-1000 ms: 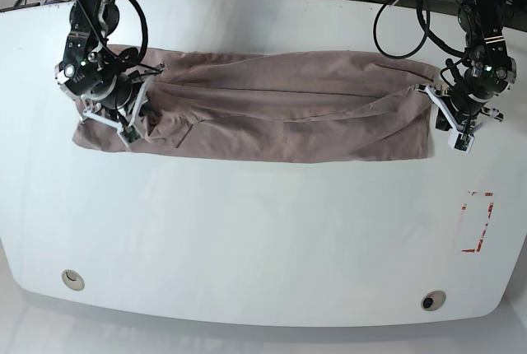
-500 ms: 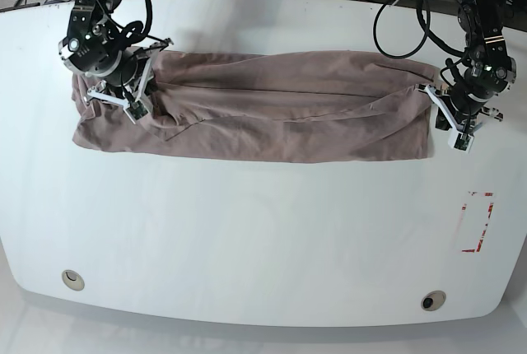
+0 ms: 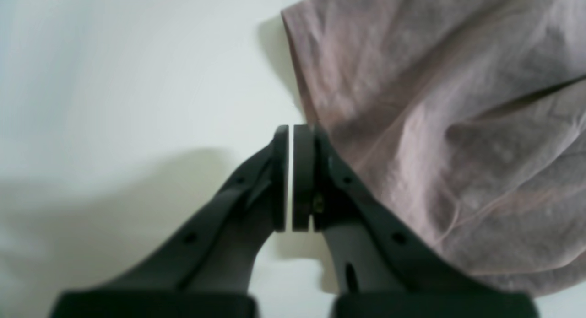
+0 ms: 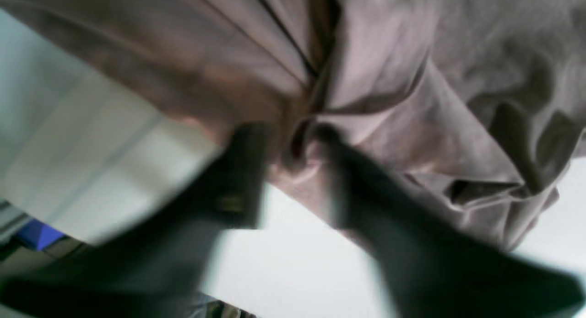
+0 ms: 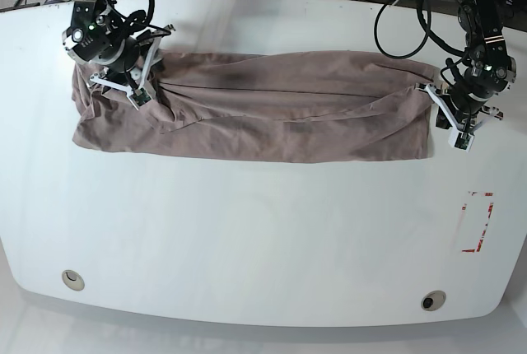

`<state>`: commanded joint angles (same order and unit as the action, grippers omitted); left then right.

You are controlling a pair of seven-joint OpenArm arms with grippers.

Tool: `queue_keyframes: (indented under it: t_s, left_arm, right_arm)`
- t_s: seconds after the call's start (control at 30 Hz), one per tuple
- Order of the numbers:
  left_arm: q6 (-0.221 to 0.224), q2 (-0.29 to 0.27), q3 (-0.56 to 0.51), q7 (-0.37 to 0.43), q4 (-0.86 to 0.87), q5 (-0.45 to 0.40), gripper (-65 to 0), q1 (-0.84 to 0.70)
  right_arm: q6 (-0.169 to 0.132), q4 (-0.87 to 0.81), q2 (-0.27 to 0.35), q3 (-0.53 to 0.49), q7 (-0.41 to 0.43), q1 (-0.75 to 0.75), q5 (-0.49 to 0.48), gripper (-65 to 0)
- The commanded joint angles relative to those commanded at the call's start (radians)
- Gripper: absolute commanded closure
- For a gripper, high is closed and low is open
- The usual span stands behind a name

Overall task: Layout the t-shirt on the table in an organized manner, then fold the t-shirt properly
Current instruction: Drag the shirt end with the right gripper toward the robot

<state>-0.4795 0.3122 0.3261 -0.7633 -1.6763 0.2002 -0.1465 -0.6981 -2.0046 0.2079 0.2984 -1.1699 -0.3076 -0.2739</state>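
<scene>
Mauve-brown cotton filled the right half of the left wrist view, where the left hand (image 3: 291,178) sat pressed together beside the t-shirt (image 3: 439,126) edge, nothing visibly between its fingers. The right wrist view, blurred, showed the right hand (image 4: 293,171) open over bunched cloth. From the base view, the t-shirt stretched across the table (image 5: 263,230) — a long band between both arms.

Left hand (image 3: 291,178) closed, right hand (image 4: 293,171) open
</scene>
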Motion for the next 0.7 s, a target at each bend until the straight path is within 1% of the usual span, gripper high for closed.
queue_keyframes:
  t_s: [0.03, 0.07, 0.13, 0.17, 0.3, 0.37, 0.47, 0.57, 0.7]
  left_arm:
    - [0.0, 0.0, 0.0, 0.0, 0.0, 0.0, 0.0, 0.0]
    - [0.0, 0.0, 0.0, 0.0, 0.0, 0.0, 0.0, 0.0]
    - [0.0, -0.002, 0.0, 0.0, 0.0, 0.0, 0.0, 0.0]
    - [0.0, -0.002, 0.0, 0.0, 0.0, 0.0, 0.0, 0.002]
    - [0.0, -0.002, 0.0, 0.0, 0.0, 0.0, 0.0, 0.002]
    - [0.0, 0.0, 0.0, 0.0, 0.0, 0.0, 0.0, 0.002]
    - [-0.002, 0.0, 0.0, 0.0, 0.0, 0.0, 0.0, 0.002]
    - [-0.002, 0.0, 0.0, 0.0, 0.0, 0.0, 0.0, 0.0]
    - [-0.002, -0.002, 0.0, 0.0, 0.0, 0.0, 0.0, 0.0]
  right_arm:
    - [0.0, 0.0, 0.0, 0.0, 0.0, 0.0, 0.0, -46.6]
    - [0.0, -0.003, 0.002, -0.002, 0.0, -0.002, 0.0, -52.3]
    - [0.0, -0.008, 0.009, -0.002, 0.0, -0.003, -0.002, -58.3]
    - [0.0, -0.009, 0.023, -0.002, 0.0, -0.003, -0.006, -59.8]
    - [0.0, -0.018, 0.058, 0.003, 0.002, 0.006, -0.006, -59.5]
    - [0.0, -0.02, 0.063, 0.023, 0.003, 0.025, -0.008, -57.7]
    - [0.0, -0.018, 0.058, 0.08, 0.003, 0.057, -0.008, -53.3]
    - [0.0, -0.017, 0.032, 0.127, 0.006, 0.103, -0.003, -49.0]
    - [0.0, -0.017, 0.028, 0.146, 0.032, 0.143, -0.008, -46.8]
